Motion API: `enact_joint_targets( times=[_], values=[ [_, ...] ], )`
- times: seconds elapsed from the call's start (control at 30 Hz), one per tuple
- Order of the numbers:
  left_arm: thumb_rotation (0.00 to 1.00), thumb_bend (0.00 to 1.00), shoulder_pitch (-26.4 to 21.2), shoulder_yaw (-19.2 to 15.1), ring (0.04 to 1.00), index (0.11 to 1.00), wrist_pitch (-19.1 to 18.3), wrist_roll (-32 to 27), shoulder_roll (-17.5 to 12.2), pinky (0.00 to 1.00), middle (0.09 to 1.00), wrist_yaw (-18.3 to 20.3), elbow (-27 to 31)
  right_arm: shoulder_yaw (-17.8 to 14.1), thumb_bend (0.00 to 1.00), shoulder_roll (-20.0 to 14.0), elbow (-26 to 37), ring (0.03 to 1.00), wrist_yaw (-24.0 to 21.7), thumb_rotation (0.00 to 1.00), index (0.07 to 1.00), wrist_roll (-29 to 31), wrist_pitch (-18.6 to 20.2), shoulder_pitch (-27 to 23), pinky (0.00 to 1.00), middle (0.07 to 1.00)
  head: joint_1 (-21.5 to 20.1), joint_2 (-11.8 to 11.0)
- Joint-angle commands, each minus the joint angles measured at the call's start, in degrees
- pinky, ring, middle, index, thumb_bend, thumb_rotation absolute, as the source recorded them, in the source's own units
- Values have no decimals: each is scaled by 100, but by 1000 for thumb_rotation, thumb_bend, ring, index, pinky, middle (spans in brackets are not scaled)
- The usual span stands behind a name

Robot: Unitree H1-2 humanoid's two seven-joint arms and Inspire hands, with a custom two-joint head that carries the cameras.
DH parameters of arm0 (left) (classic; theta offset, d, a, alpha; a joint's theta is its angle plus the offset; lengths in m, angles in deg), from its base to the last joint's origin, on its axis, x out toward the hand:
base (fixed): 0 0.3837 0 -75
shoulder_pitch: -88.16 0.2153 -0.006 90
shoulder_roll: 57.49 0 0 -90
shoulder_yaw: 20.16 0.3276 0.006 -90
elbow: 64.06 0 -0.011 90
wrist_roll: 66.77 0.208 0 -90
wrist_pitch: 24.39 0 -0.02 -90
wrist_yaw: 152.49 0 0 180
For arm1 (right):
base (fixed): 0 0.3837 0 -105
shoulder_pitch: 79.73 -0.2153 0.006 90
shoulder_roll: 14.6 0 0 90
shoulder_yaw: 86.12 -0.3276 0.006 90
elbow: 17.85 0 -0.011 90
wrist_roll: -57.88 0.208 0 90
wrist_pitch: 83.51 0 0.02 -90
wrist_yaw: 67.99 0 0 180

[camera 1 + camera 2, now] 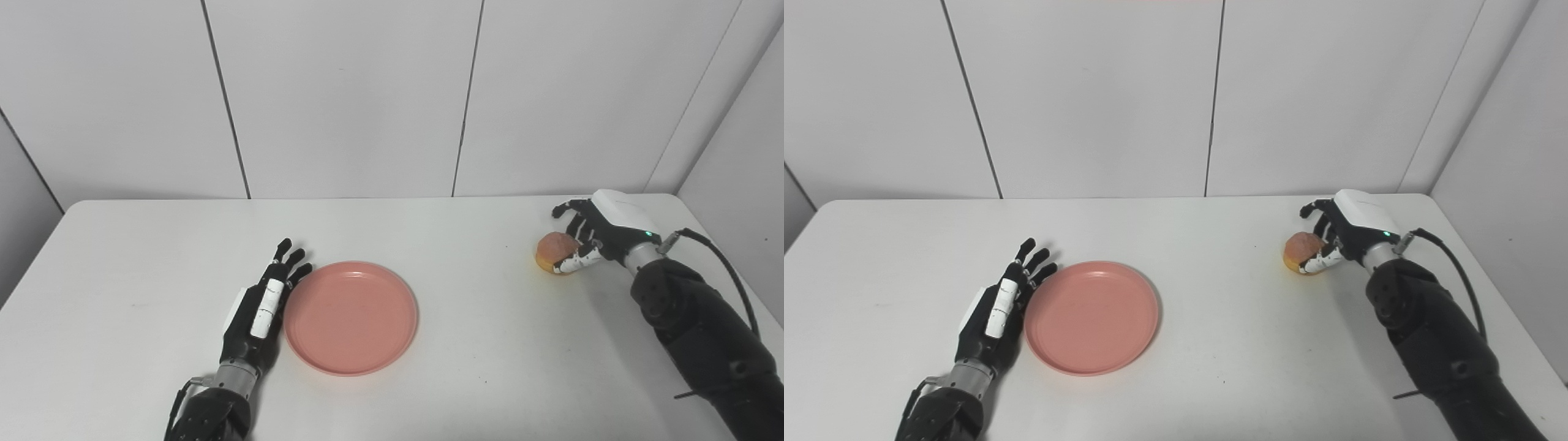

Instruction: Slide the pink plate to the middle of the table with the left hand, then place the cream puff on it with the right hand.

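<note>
Our left hand (260, 309) stands on its edge with fingers spread, its palm side towards the pink plate (351, 316) near the table's (465, 343) middle. Our right hand (591, 236) curls around the cream puff (554, 250) at the far right, though we cannot tell if the grip has closed. We judge the puff soft, light and crushable: cradle its sides gently.
</note>
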Motion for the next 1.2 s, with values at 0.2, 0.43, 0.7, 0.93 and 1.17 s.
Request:
enact_joint_targets(
  times=[0.2,0.43,0.7,0.93,1.17],
  values=[
    [851,890,-9,23,911,1000,67,48,43,915,957,-18,76,-4,531,-139,55,427,367,0,638,-39,-410,-224,375,523,21,5],
    [846,898,10,26,909,1000,-46,34,57,928,958,-38,171,53,532,-198,207,430,220,0,646,-77,-398,-194,376,516,24,14],
    [849,896,-8,27,909,1000,33,25,33,936,963,8,65,58,516,-218,614,414,57,0,562,-41,-545,-304,371,478,41,16],
    [849,911,4,60,904,1000,-3,77,84,911,957,-40,126,152,517,-98,1307,442,-245,0,481,-88,-661,-485,377,516,144,12],
    [842,913,20,49,909,1000,-114,112,204,941,963,-96,216,322,517,108,1771,446,-548,0,474,-90,-747,-688,382,521,337,18]
  ],
)
